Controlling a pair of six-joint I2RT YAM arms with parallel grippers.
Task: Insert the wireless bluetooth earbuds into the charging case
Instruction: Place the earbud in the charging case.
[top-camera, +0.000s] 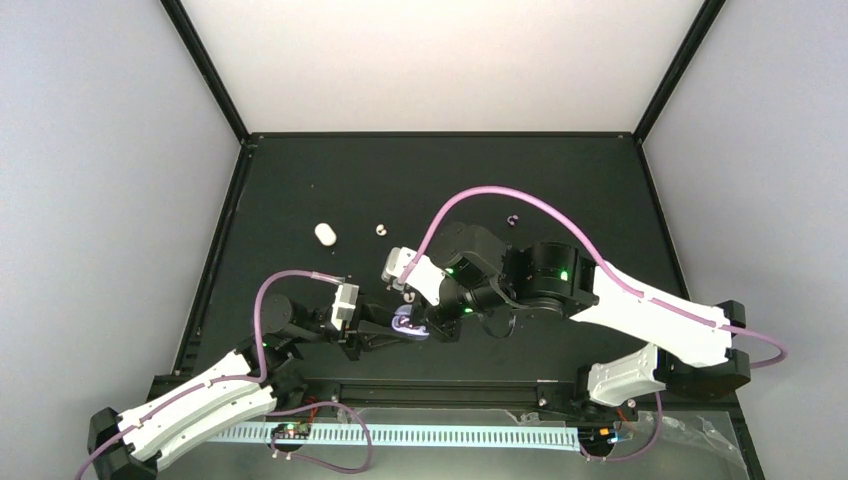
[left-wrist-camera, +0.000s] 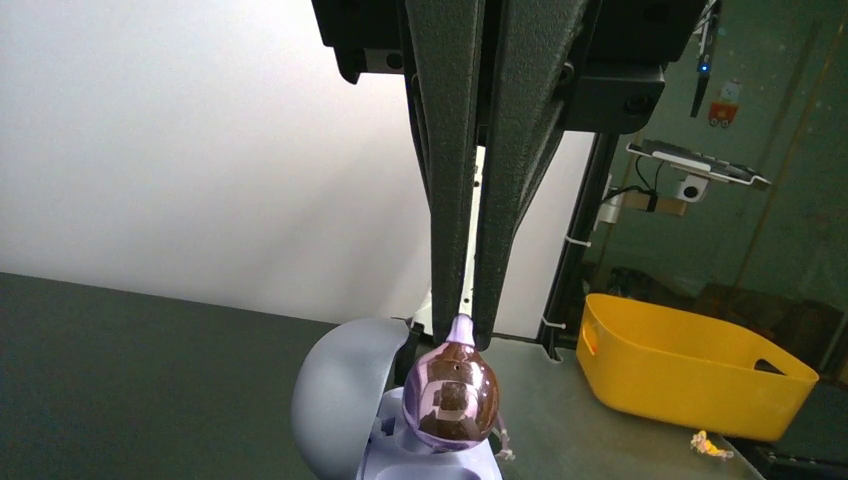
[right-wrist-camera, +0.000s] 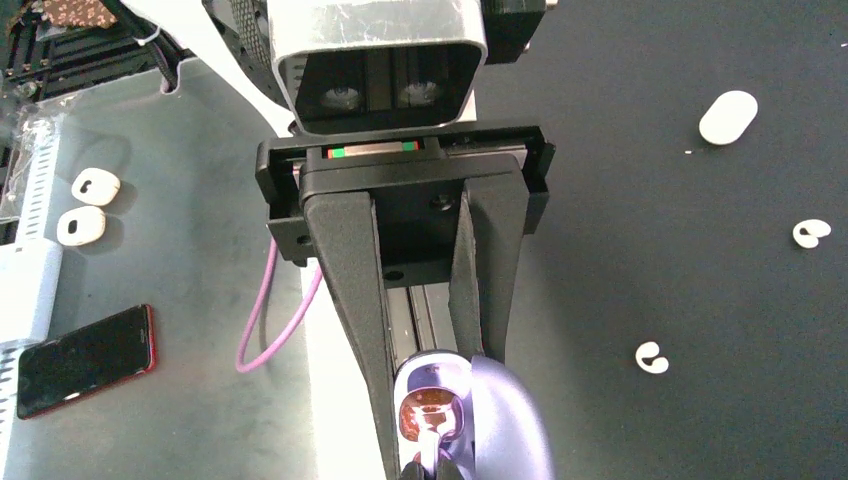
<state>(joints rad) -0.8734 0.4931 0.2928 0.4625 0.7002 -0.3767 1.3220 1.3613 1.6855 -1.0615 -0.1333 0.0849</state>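
Observation:
The lilac charging case (left-wrist-camera: 345, 400) stands open, lid up at the back, just above the table's near edge (top-camera: 408, 322). My right gripper (right-wrist-camera: 445, 420) is shut on the case (right-wrist-camera: 505, 420), one finger on each side. My left gripper (left-wrist-camera: 462, 325) is shut on the thin stem of a glossy lilac earbud (left-wrist-camera: 450, 400) that hangs over the case's tray, touching or nearly touching it. Two white earbuds (right-wrist-camera: 652, 357) (right-wrist-camera: 811, 233) lie loose on the mat. Another small bud (top-camera: 513, 220) lies farther back.
A white oval case (top-camera: 325, 234) lies at the back left of the mat. Beyond the near edge, off the mat, are a phone (right-wrist-camera: 85, 360), two white pieces (right-wrist-camera: 96, 186) and a yellow bin (left-wrist-camera: 690, 370). Black frame posts (left-wrist-camera: 575, 250) border the mat.

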